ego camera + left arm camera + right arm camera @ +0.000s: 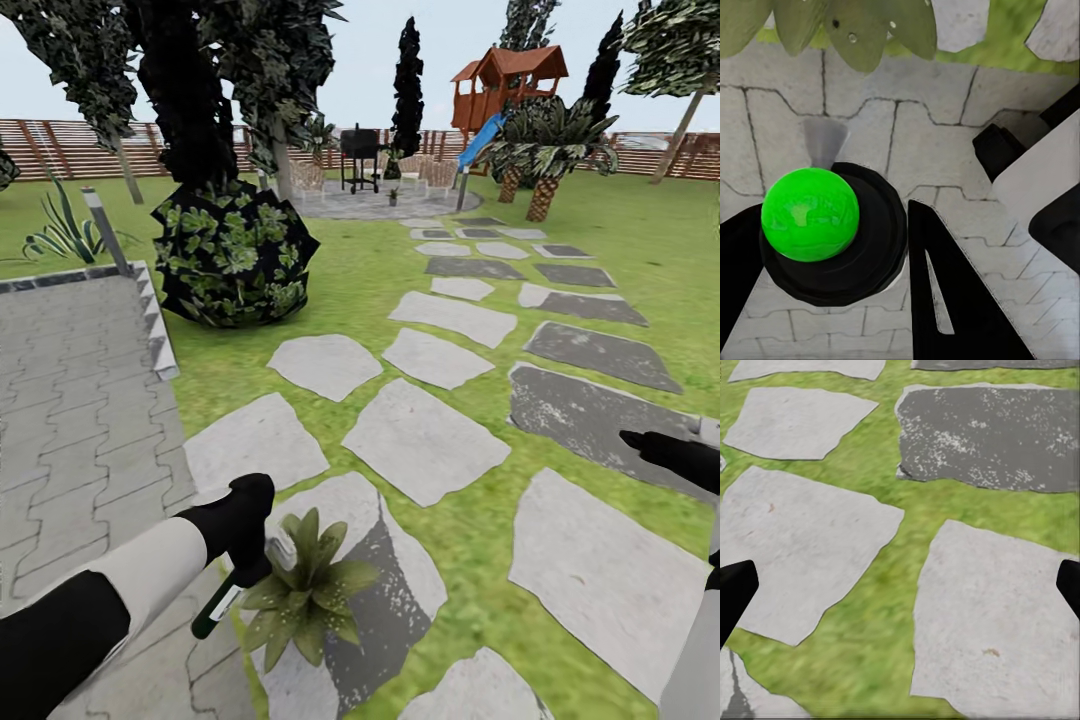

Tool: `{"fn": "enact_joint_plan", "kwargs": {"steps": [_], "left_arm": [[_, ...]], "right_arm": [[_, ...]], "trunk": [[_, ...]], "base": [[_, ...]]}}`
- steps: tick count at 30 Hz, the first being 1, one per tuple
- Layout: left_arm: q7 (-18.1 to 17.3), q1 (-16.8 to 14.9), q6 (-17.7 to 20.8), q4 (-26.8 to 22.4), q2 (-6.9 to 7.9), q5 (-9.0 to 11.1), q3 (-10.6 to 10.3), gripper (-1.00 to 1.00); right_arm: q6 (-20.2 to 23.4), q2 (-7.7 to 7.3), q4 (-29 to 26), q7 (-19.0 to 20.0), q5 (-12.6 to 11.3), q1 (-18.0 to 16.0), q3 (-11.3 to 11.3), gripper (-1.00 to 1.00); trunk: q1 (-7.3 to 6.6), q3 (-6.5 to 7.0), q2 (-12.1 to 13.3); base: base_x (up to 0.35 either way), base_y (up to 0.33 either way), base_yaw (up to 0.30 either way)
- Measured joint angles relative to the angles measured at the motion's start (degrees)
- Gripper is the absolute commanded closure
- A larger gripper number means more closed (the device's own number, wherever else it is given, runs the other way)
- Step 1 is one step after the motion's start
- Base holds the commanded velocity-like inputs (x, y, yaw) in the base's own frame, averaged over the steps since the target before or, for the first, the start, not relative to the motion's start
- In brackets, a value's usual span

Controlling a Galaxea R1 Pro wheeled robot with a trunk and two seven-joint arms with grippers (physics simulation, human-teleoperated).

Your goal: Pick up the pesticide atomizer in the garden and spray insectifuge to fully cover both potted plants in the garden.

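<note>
Holding the spray bottle (232, 590) low over the edge of the paving (70, 420), the left gripper (243, 545) is pinching it near the top, the dark green body slanting down and away from the black fingers with its whitish trigger head (281, 551) right up against the leaves. That trigger end is touching, or all but touching, the small light-green plant (308, 590), which is sitting on a grey stepping stone (400, 590) just beside the paving.

From the left wrist camera, the bottle is showing end-on as a bright green dome (810, 214) inside a dark ring, with a black finger (952, 300) close on either side, and a few broad leaves (855, 26) hanging over the paving bricks beyond.

Over on the right, the other gripper (665, 455) is hanging above the lawn (350, 270) and stones with nothing in it; the right wrist camera is catching its two dark fingertips (735, 592) spread wide, grass and grey slabs between them.

Further off, a dark round bush (235, 250) is standing by the paving corner, with a grey post (105, 230) nearby, and a wooden fence (70, 150) is running along the back.
</note>
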Motion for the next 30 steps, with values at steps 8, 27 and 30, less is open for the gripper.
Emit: {"fn": "enact_joint_plan", "kwargs": {"steps": [8, 27, 30], "left_arm": [[0.09, 0.0, 0.03, 0.0, -0.03, 0.01, -0.23, 1.0], [0.08, 1.11, 0.05, 0.01, 0.04, 0.02, -0.3, 1.0], [0.09, 1.48, 0.03, 0.02, 0.07, 0.0, -0.31, 1.0]], "right_arm": [[0.0, 0.0, 0.0, 0.0, 0.01, 0.0, 0.02, -1.0], [0.01, 0.01, -0.01, 0.0, 0.01, -0.01, 0.01, -1.0], [0.01, 0.01, -0.01, 0.0, 0.01, -0.01, 0.01, -1.0]], "trunk": [[0.0, 0.0, 0.0], [0.0, 0.33, 0.0], [0.01, 0.34, 0.0]], "base": [[0.0, 0.301, -0.005], [-0.003, 0.248, -0.189], [-0.065, 0.147, -0.01]]}}
